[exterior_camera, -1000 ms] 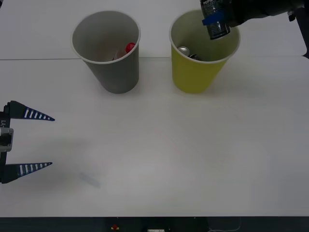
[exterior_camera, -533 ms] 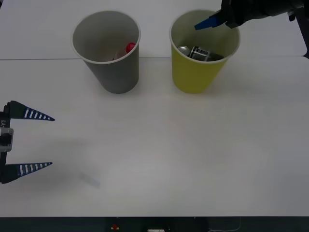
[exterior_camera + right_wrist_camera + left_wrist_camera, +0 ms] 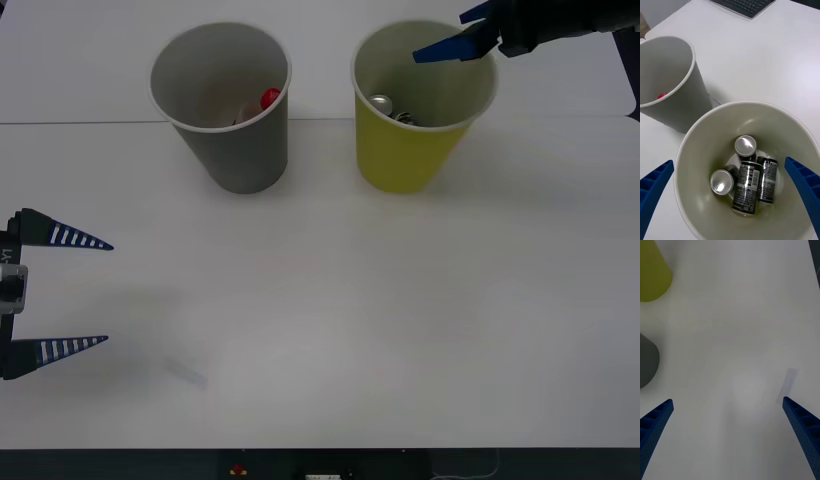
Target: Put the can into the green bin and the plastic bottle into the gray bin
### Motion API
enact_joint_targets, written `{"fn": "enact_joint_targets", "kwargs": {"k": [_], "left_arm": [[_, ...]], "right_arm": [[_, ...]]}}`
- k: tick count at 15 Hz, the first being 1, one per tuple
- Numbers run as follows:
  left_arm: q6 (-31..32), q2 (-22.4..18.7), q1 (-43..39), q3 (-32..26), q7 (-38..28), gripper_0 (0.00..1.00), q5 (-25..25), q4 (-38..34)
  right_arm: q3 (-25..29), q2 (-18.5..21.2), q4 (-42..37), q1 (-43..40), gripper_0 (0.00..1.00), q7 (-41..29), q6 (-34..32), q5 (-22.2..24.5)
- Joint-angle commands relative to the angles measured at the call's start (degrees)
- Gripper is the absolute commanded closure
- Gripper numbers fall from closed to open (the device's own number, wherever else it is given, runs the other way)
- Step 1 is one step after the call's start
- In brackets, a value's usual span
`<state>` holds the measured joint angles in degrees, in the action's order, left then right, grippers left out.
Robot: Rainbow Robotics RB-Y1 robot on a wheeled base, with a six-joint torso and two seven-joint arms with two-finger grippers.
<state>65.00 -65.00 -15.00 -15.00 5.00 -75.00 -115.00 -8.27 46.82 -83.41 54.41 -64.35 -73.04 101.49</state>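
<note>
The right gripper (image 3: 462, 34) was held spread wide and empty above the far right side of the green bin's (image 3: 405, 150) mouth, its two blue fingers (image 3: 803, 187) parted to either side of the opening in the right wrist view, a stance that read as a release already made over the bin. Straight below, at the bottom of the bin's pale inside, several dark cans were seen lying close together and touching; the can (image 3: 747, 183) nearest the middle lay on its side with white PEPSI lettering showing, beside two silver tops turned upward (which of these was the task's own can could not be told). Just beside the green bin, to the robot's left, the gray bin (image 3: 235, 150) was stood upright on the white table (image 3: 350, 320), and something small and red (image 3: 270, 98) was glimpsed inside it, judged to be a bottle cap, though the bottle itself could not be made out. Well apart from both bins, the left gripper (image 3: 60, 292) was parked some way above the table's left side, its fingers likewise spread and gripping nothing, apparently kept clear of the work.
</note>
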Motion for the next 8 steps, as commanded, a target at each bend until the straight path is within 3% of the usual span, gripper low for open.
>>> {"fn": "enact_joint_targets", "kwargs": {"k": [1,3,8], "left_arm": [[0.0,0.0,0.0,0.0,0.0,0.0,0.0,0.0],[0.0,0.0,0.0,0.0,0.0,0.0,0.0,0.0],[0.0,0.0,0.0,0.0,0.0,0.0,0.0,0.0]], "right_arm": [[3.2,2.0,-6.6,-5.2,0.0,1.0,0.0,-1.9],[6.6,2.9,-11.1,-10.2,0.0,6.2,0.1,-4.3],[12.0,6.1,-13.0,-21.2,0.0,23.6,0.1,-17.1]]}}
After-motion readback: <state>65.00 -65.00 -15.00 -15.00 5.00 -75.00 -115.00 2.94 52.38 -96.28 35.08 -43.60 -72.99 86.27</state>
